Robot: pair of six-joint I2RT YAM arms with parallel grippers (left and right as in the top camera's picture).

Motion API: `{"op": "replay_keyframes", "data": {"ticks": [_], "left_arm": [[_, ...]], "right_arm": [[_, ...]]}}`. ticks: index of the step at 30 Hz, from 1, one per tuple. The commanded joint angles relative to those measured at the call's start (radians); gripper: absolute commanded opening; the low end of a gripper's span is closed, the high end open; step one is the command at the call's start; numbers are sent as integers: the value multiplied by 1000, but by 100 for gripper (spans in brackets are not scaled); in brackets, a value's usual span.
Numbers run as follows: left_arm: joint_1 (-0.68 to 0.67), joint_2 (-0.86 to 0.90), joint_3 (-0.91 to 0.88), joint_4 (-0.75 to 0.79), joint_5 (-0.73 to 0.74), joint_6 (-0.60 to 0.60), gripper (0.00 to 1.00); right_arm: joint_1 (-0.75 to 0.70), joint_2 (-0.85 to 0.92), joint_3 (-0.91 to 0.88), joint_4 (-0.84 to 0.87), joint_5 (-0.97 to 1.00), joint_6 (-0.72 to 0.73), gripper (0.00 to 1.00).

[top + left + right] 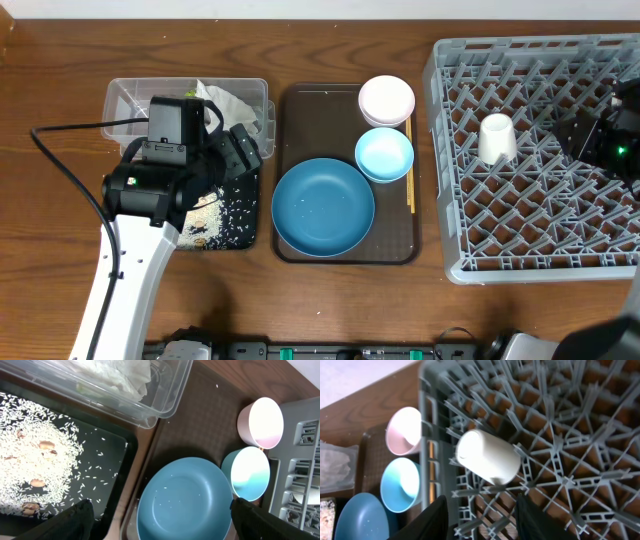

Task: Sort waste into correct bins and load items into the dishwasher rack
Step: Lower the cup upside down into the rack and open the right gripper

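My left gripper (238, 150) (160, 525) is open and empty, above the gap between the black tray (236, 228) of rice (35, 465) and the blue dish (323, 208) (185, 500). The napkin (115, 375) lies in the clear tub (125, 100), with a greenish scrap beside it. The light-blue bowl (384, 154) and pinkish-white bowl (386, 99) sit behind the dish, with chopsticks (409, 170) to their right. The white cup (496, 138) (487, 457) stands in the grey rack (540, 70). My right gripper (592, 132) (482, 520) is open and empty over the rack, right of the cup.
The dish, bowls and chopsticks rest on a brown serving tray (395, 238). A few brown bits lie among the rice. The left arm's black cable (70, 135) loops over the table at far left. The rack fills the right side.
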Motion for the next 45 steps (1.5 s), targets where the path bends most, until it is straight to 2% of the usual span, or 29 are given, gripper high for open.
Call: {"op": "replay_keyframes", "data": {"ticks": [1,9,14,17,21,26,34,39,45], "left_arm": [[5,4,22,-2,-6,7,90],[5,4,22,-2,-6,7,90],[5,4,22,-2,-6,7,90],[5,4,22,-2,-6,7,90],[5,4,22,-2,-6,7,90],[5,4,22,-2,-6,7,90],[5,4,22,-2,-6,7,90],[5,4,22,-2,-6,7,90],[5,4,22,-2,-6,7,90]], "right_arm": [[61,-69,0,8,26,11,42],[311,-129,0,9,117,-49,38],[484,-127,0,6,428,-48,41],[536,-114,0,13,538,-48,42],[545,-80,0,18,602,-46,38],[529,-4,0,52,602,-10,18],[515,176,0,173,648,21,7],[473,266,0,211,669,58,6],[425,330,0,177,669,66,6]]}}
